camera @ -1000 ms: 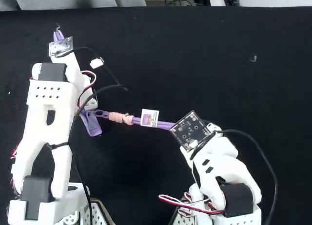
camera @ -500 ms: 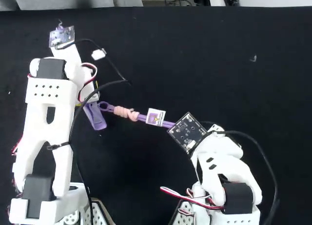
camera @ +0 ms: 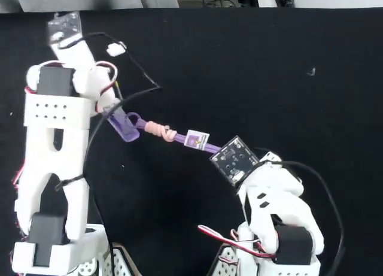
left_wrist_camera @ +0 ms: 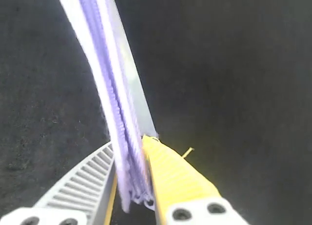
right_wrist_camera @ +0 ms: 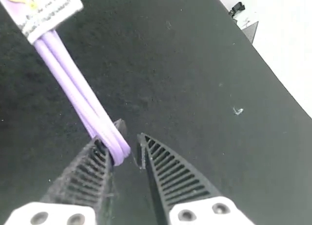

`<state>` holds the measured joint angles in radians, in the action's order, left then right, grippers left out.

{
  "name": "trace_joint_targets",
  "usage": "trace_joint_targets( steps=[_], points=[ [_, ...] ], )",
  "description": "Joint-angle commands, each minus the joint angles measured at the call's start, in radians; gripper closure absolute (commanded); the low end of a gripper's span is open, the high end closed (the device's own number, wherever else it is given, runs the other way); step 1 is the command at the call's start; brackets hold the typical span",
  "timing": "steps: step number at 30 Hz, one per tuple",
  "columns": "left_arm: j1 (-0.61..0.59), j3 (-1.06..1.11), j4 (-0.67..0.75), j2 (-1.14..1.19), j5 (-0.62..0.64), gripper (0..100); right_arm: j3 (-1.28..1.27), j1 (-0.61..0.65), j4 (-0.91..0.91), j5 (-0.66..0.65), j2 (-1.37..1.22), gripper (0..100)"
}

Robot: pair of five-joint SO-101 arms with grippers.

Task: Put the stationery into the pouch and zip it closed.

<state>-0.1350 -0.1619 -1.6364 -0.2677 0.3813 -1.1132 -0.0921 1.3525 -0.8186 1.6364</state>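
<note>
My left gripper [left_wrist_camera: 129, 144] is shut on the edge of the purple pouch [left_wrist_camera: 109, 88], which runs between its grey and yellow fingers. From above, the pouch [camera: 122, 126] hangs off the table under the left arm's gripper [camera: 112, 115]. A purple pull cord [camera: 178, 137] with a pink knot [camera: 157, 130] and a small white tag [camera: 197, 139] stretches tight from the pouch to my right gripper [camera: 216, 150]. The cord's looped end [right_wrist_camera: 109, 147] sits against one black finger of the right gripper [right_wrist_camera: 127, 143], whose jaws are nearly together. The tag [right_wrist_camera: 41, 8] rides further up the cord.
A black cloth [camera: 269, 78] covers the table, with wide free room at the right and far side. Black and red cables [camera: 134, 87] and a white connector [camera: 115, 48] trail beside the left arm. The arms' white bases stand at the near edge.
The left arm has drawn back toward the far left, carrying the pouch end up and away. The cord has swung with it and stays taut; the right gripper has barely shifted.
</note>
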Motion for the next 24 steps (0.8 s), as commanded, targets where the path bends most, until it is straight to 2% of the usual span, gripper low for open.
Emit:
trace_joint_targets(
  steps=[1,12,16,19,24],
  points=[
    [-0.232,-0.130,0.029,-0.018,0.008,97,-0.004,-0.135,0.032,-0.017,-0.002,98.7],
    [-0.249,-0.140,0.021,-0.026,0.046,97,-0.004,-0.163,0.031,-0.015,-0.002,98.7],
    [-0.206,-0.133,0.000,-0.017,0.060,97,-0.004,-0.086,0.032,-0.012,-0.002,98.7],
    [-0.182,-0.145,-0.023,-0.025,0.086,97,0.004,-0.080,0.029,0.011,-0.002,98.7],
    [-0.191,-0.205,-0.029,-0.025,0.118,97,0.002,-0.146,0.031,-0.005,-0.002,98.7]
  ],
)
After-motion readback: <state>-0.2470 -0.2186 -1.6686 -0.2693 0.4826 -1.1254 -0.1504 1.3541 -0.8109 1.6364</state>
